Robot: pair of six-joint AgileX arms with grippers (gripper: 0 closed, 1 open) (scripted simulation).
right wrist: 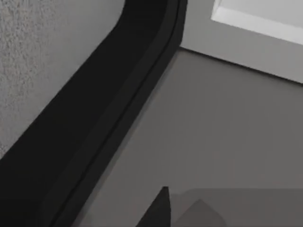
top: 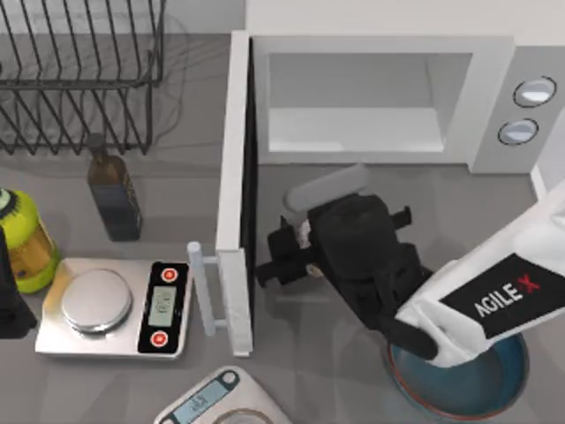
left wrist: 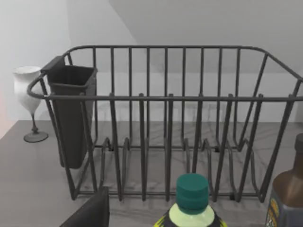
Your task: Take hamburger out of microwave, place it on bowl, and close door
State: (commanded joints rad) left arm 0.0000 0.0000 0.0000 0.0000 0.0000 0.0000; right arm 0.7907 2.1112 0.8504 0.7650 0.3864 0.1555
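The white microwave point(top: 494, 97) stands at the back with its pale cavity in plain sight and nothing visible inside. Its door point(top: 235, 203) is swung wide open toward the front, with the bar handle point(top: 201, 287) on its left face. My right gripper point(top: 269, 263) is low over the table just right of the door's dark inner face point(right wrist: 90, 118), close to it. The teal bowl point(top: 508, 375) sits at the front right, only its upper edge covered by my right arm. The hamburger is hidden. My left gripper point(top: 11, 300) is parked at the table's left edge.
A wire dish rack point(top: 79, 79) fills the back left, with a white goblet point(left wrist: 28, 94) beyond it. A dark bottle point(top: 115, 190) and a yellow-green bottle point(top: 25, 238) stand left of the door. One silver scale point(top: 110, 309) sits near the handle, another point(top: 216, 402) at the front.
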